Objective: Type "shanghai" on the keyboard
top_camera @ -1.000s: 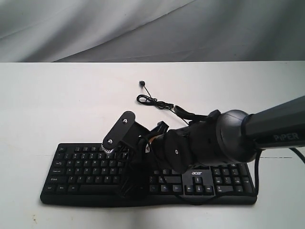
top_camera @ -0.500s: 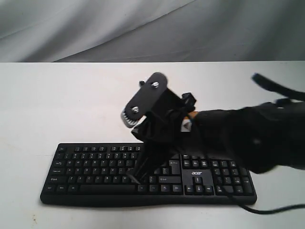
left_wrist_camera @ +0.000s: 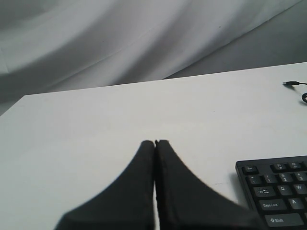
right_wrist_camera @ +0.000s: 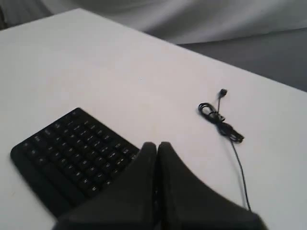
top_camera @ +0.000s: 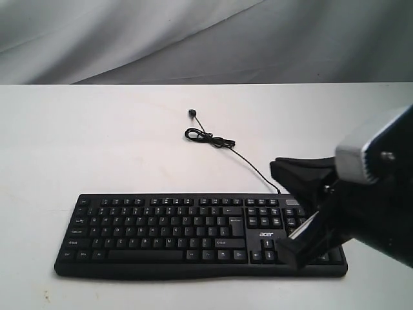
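The wide black keyboard [top_camera: 161, 236] lies along the table's near edge, its "acer" logo above the arrow keys. My right gripper [top_camera: 292, 253] hangs over the number pad at the keyboard's right end, fingers pressed together with nothing between them; its wrist view shows the shut gripper [right_wrist_camera: 156, 144] above the keyboard [right_wrist_camera: 72, 148]. The left arm is out of the exterior view. In its wrist view my left gripper [left_wrist_camera: 154, 143] is shut and empty over bare table, with the keyboard's Esc corner [left_wrist_camera: 273, 187] off to one side.
The keyboard's thin black cable [top_camera: 213, 141] runs from the back edge into a small coil on the white table [top_camera: 97, 142], ending in a plug [top_camera: 191, 113]. A grey cloth backdrop [top_camera: 193, 39] hangs behind the table.
My right arm has lifted off the letter keys and swung right, from the keyboard's middle to above the number pad. The cable coil and plug are uncovered again.
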You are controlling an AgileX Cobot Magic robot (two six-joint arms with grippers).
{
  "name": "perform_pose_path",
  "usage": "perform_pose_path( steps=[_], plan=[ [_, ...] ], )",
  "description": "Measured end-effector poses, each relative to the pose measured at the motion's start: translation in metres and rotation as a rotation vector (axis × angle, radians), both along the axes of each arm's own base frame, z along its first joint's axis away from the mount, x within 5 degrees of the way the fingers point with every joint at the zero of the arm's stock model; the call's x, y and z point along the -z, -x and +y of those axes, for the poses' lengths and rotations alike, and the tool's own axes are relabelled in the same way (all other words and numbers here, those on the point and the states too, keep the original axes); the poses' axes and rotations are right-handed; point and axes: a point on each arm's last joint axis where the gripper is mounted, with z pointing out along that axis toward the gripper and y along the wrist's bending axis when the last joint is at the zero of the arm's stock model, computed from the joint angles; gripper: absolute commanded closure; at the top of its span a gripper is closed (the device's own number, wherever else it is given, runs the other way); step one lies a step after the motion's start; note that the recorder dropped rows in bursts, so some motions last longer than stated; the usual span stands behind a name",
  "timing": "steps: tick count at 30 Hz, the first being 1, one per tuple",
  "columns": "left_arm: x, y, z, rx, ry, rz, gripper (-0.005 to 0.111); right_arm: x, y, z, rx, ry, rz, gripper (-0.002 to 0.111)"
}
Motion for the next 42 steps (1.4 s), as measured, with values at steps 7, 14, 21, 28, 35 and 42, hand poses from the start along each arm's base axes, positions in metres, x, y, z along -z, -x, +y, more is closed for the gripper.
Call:
perform_pose_path(
  steps=[7,14,21,28,35,42],
  plan=[
    [0.0,0.0,0.0,0.0,0.0,0.0,0.107,-0.006,0.009,-0.018,0.062,-0.076,-0.077,0.108],
    [0.0,0.0,0.0,0.0,0.0,0.0,0.107,-0.025,0.015,-0.039,0.152,-0.215,-0.116,0.108],
    [0.0,0.0,0.0,0.0,0.0,0.0,0.107,-0.034,0.012,-0.074,0.333,-0.266,-0.139,0.108],
    [0.0,0.0,0.0,0.0,0.0,0.0,0.107,-0.047,0.039,-0.107,0.454,-0.318,-0.196,0.108],
    [0.0,0.0,0.0,0.0,0.0,0.0,0.107,-0.047,0.074,-0.121,0.549,-0.28,-0.316,0.108],
    [0.0,0.0,0.0,0.0,0.0,0.0,0.107,-0.016,0.074,-0.121,0.567,-0.231,-0.228,0.108]
  ],
)
